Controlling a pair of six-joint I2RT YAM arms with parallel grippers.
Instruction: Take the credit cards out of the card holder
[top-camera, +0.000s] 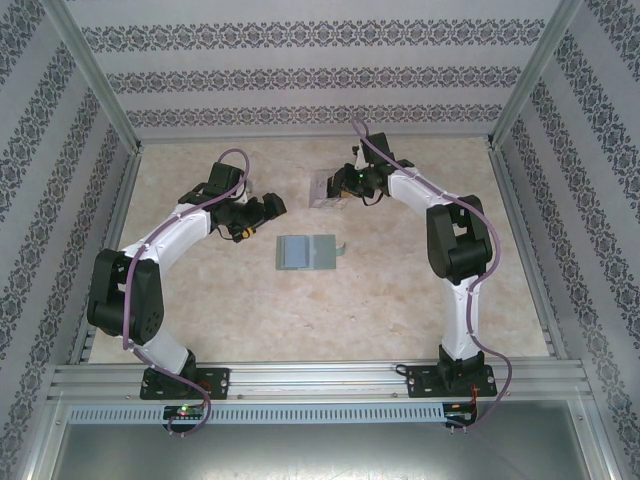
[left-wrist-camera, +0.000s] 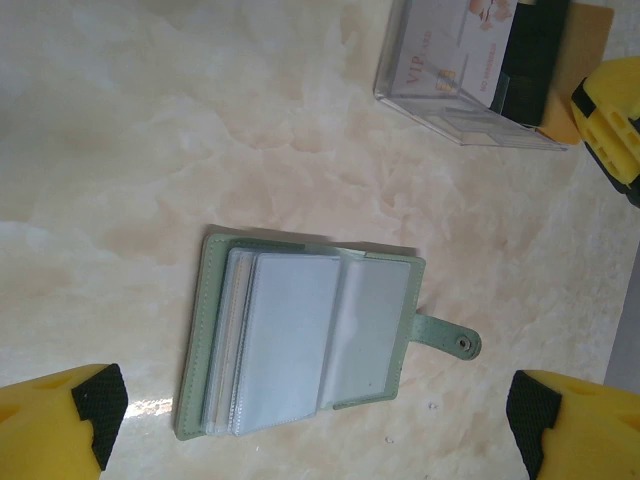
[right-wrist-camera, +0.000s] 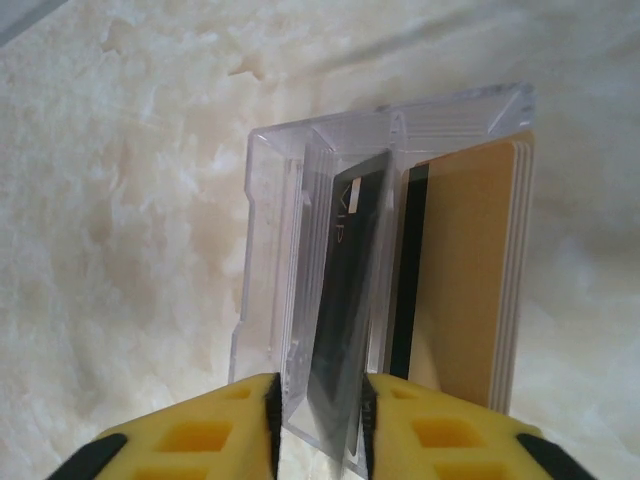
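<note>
Right gripper (right-wrist-camera: 320, 398): at the tray (right-wrist-camera: 268, 250), its yellow fingers (right-wrist-camera: 200, 440) narrowly apart on either side of a dark card (right-wrist-camera: 335, 330). Whether they pinch it or merely flank it, I cannot tell.
Left gripper (left-wrist-camera: 315, 422): released, jaws spread wide, hovering over the wallet (left-wrist-camera: 300, 345).
Writing: "VIP" in gold letters on a pale panel (left-wrist-camera: 440, 45) at the front of the tray, seen from the left wrist. The finer line under it is too small to read. From the right wrist, pale letters that look like "VIP" run down the dark card.
Tray: clear plastic, split into upright slots, on the table (top-camera: 420, 300) toward its far middle.
Tray contents: the dark card stands on edge, slightly tilted, in the middle slot. In the next slot is a stack of orange cards (right-wrist-camera: 470, 280), thin edges showing, with a black band along the side facing the dark card.
Wallet: grey-green, lying open and flat near the table's centre, nearer the arms than the tray and apart from it. Its snap tab (left-wrist-camera: 448, 340) sticks out to one side.
Wallet contents: a sheaf of clear sleeves (left-wrist-camera: 290, 340) fanned over the pale lining. Whether any card is left inside them cannot be made out.
</note>
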